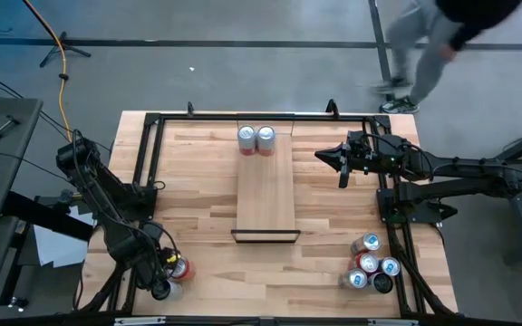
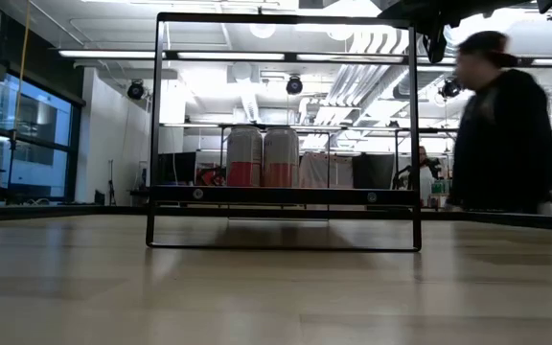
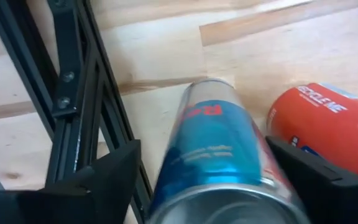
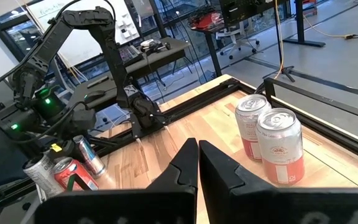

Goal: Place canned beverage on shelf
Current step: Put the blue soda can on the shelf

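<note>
A slim blue can (image 3: 219,155) stands near the table's near left corner, with a red can (image 3: 328,124) standing beside it. My left gripper (image 3: 202,151) points down over the blue can, open, one finger on each side of it. In the high view this gripper (image 1: 164,279) sits next to the red can (image 1: 181,268). The shelf (image 1: 265,195) lies mid-table, its black frame at the near end; two pink-and-silver cans (image 1: 255,138) stand upright on its far end. My right gripper (image 1: 338,165) hovers shut to the right of the shelf, pointing level toward it. My left gripper comes at the blue can from above, pointing down, its fingers (image 3: 114,180) on either side of the can's upper body (image 3: 185,168). A narrow gap shows at one finger. Whether the other finger (image 3: 309,177) touches the can, I cannot tell.
A black frame rail (image 3: 73,93) runs close beside the left gripper. Several more cans (image 1: 370,267) stand at the near right corner. A black frame borders the tabletop (image 1: 198,172). A person (image 1: 424,45) walks beyond the far edge.
</note>
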